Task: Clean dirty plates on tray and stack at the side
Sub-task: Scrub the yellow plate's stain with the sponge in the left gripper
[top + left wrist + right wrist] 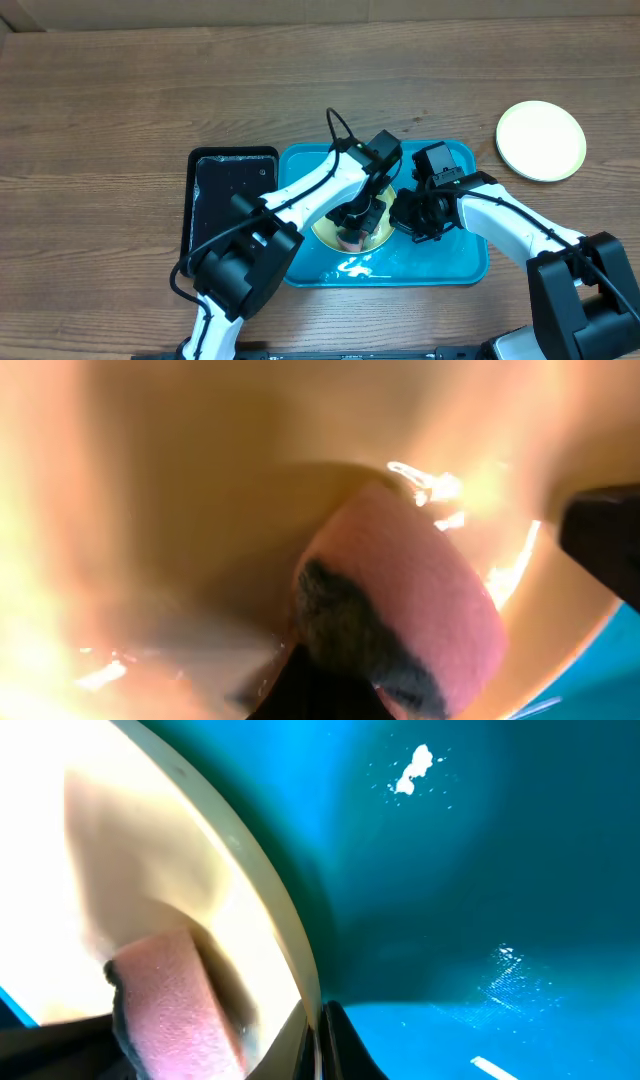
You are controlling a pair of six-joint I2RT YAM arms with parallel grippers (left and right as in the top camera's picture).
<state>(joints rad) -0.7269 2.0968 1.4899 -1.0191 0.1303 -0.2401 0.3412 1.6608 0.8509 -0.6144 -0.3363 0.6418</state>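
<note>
Plainly, left claw clenches pink sponge on plate; right claw — pinching its rim.

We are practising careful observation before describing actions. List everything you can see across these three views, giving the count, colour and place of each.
table: one, brown wood, under everything
turquoise tray: one, turquoise, wet, middle of the table
black tray: one, black, beside the turquoise tray on its left
plate on the tray: one, pale yellow-green, under both claws
plate on the table: one, pale yellow-green, far right, off the trays
sponge: one, pink with a dark patch, against the plate on the tray
left arm: one, white
right arm: one, white
left claw: one, black, shut on the sponge
right claw: one, black, shut at that plate's right rim
</note>
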